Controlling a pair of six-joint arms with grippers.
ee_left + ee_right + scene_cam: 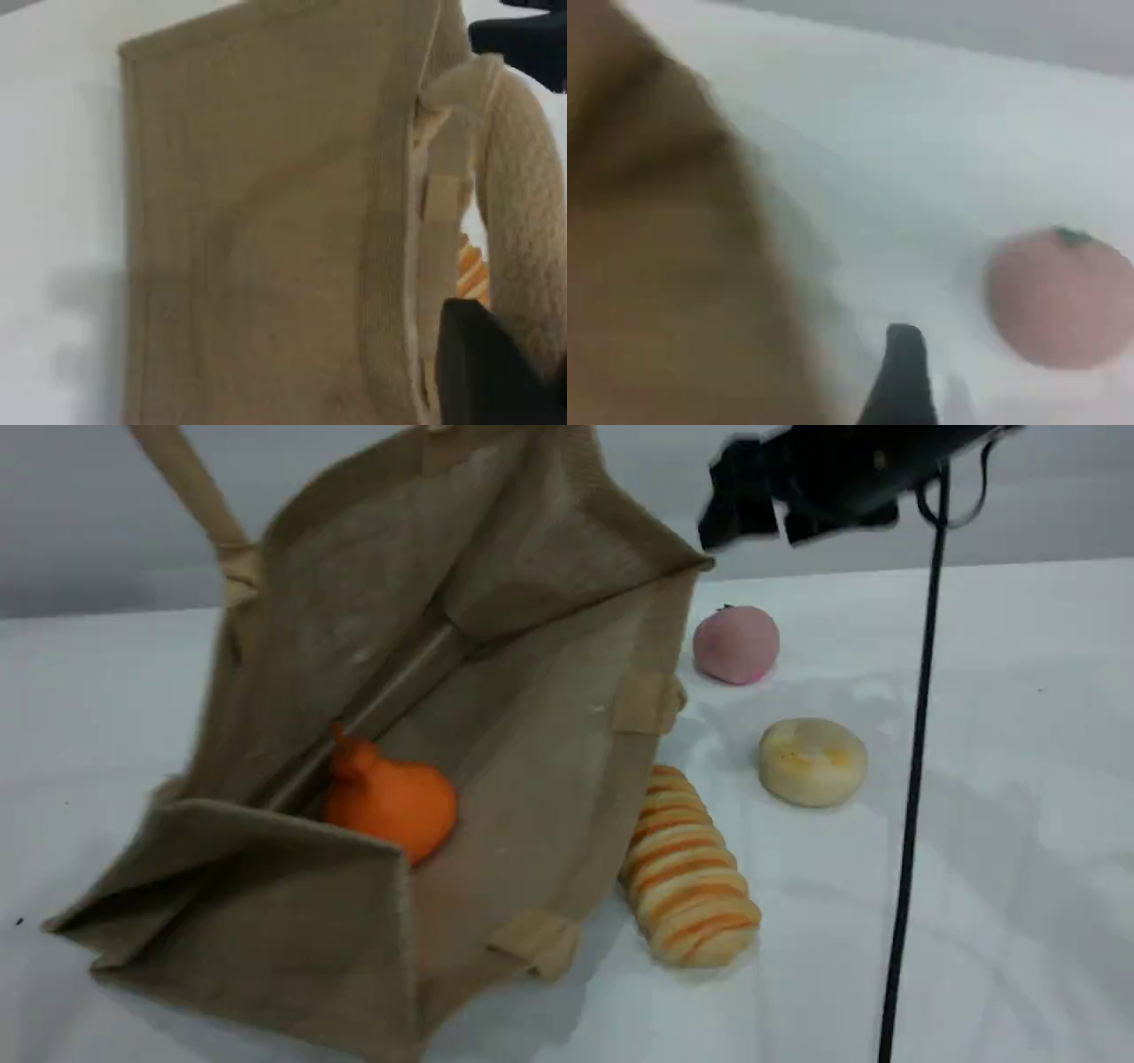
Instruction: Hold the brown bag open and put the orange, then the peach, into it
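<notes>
White table (1019, 735), orange (390, 802) inside brown bag (549, 717) (seemingly open), peach (736, 644) outside

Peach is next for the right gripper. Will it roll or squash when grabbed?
Likely to roll: the peach is a near-round ball sitting free on the smooth white table, apart from the brown bag. Its matte, slightly dimpled skin suggests a soft, light body that may give under the right gripper. Probably not slippery.

The brown bag (523, 717) is coarse woven cloth with a knitted-looking rope handle (518, 204); the peach (736, 645) seems matt.
</notes>
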